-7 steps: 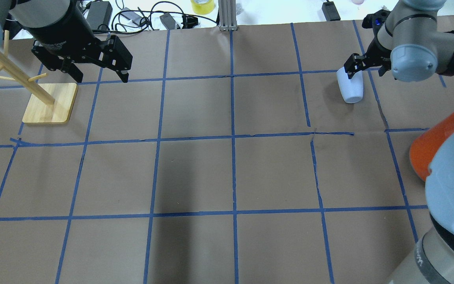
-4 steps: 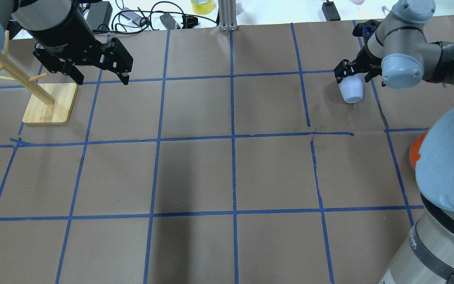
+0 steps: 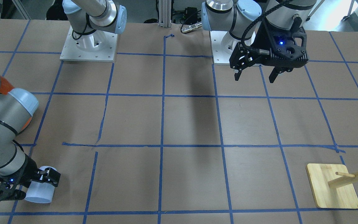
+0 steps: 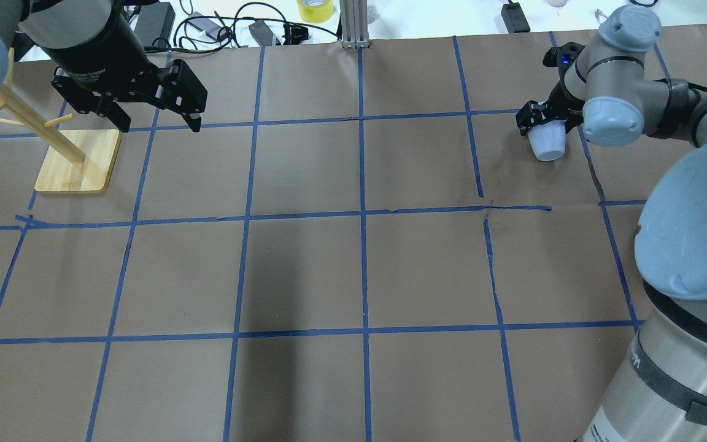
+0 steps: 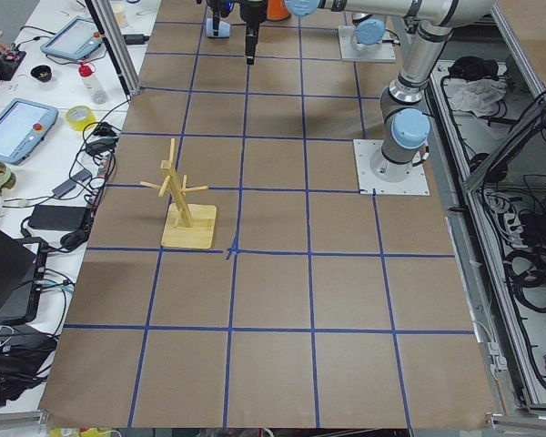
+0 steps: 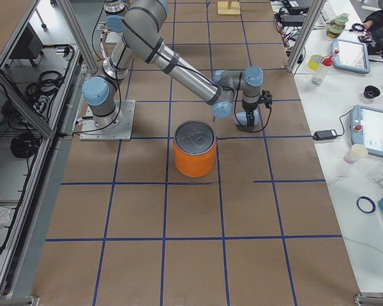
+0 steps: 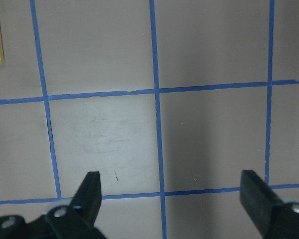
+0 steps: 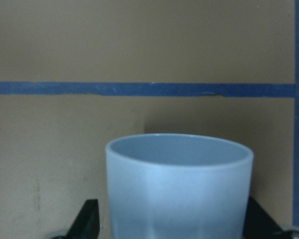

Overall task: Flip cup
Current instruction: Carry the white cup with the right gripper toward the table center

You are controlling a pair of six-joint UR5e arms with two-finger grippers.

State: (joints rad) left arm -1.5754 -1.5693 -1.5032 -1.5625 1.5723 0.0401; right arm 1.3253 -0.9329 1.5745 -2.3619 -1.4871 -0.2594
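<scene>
The cup (image 4: pixel 548 145) is a small pale blue-white tumbler at the far right of the table. It also shows in the front-facing view (image 3: pixel 41 190) and fills the right wrist view (image 8: pixel 179 189), its open mouth pointing toward that camera. My right gripper (image 4: pixel 542 121) is open around the cup, one finger (image 8: pixel 87 219) on each side of it, low over the paper. I cannot tell whether it touches the table. My left gripper (image 4: pixel 159 124) is open and empty above the far left squares; it also shows in the left wrist view (image 7: pixel 172 191).
A wooden peg rack (image 4: pixel 77 162) stands at the far left, just beside my left gripper. A large orange can with a silver top (image 6: pixel 195 156) stands near the right arm's elbow. Brown paper with a blue tape grid (image 4: pixel 363 215) covers the table.
My right gripper has come down around the cup and the arm's elbow has swung inward; the cup has not moved. The left arm has hardly moved.
</scene>
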